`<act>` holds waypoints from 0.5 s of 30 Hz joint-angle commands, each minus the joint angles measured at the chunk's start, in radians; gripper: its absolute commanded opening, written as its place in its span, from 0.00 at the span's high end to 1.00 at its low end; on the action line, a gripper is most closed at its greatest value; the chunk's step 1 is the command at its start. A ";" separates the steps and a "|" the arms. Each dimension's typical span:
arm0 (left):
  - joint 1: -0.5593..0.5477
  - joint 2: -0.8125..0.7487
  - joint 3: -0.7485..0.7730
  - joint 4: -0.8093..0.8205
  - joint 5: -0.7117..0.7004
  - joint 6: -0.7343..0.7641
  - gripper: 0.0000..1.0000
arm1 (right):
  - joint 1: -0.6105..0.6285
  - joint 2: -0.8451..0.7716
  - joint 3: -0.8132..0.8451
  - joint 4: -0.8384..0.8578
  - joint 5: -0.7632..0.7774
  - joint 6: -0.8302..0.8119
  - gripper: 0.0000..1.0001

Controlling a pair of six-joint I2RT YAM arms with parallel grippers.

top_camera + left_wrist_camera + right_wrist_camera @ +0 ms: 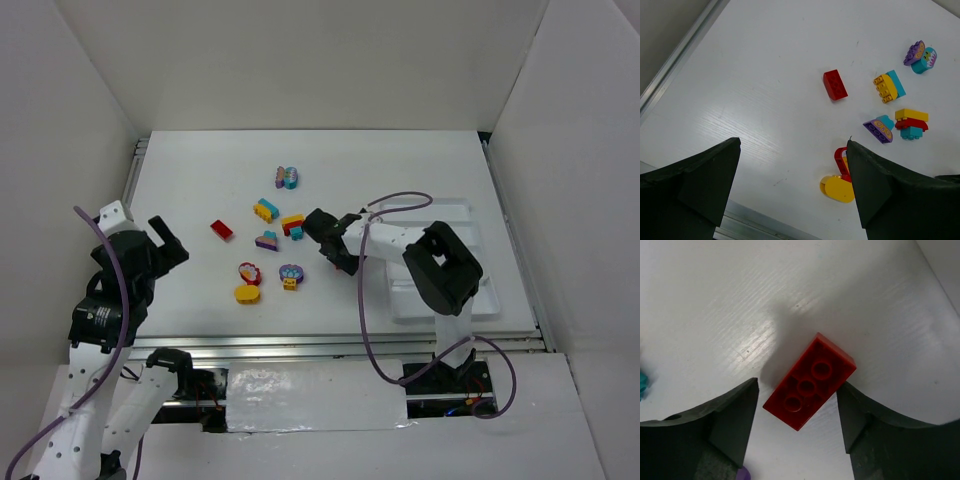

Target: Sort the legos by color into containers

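A red brick point(809, 388) (underside showing) is sitting slantwise between the fingers point(732, 427) of the right gripper point(797, 384); whether they are pinching it is unclear. The left gripper point(792, 142) is gaping wide.

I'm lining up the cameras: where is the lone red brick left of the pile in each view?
Top external: lone red brick, left of centre.
Left wrist: the brick, upper middle.
Right wrist: absent; that is the other red brick.
Landmark in the first two: yellow-teal pair to its right.

Legos point(265, 210) scatter mid-table — red, yellow, purple, teal; one red brick point(810, 381) shows its underside. My white tray point(452, 208) sits at three o'clock.
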 commanded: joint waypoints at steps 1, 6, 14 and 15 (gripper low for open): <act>-0.004 -0.002 0.008 0.041 0.010 0.023 0.01 | -0.019 0.006 -0.017 0.047 0.001 0.002 0.31; -0.004 0.000 0.006 0.041 0.009 0.023 0.01 | -0.025 -0.018 -0.026 0.096 -0.013 -0.051 0.95; -0.004 -0.002 0.009 0.035 0.001 0.020 0.01 | -0.094 -0.148 0.110 0.058 0.039 -0.239 1.00; -0.004 -0.002 0.009 0.036 0.001 0.020 0.00 | -0.138 -0.161 0.115 0.058 0.038 -0.252 1.00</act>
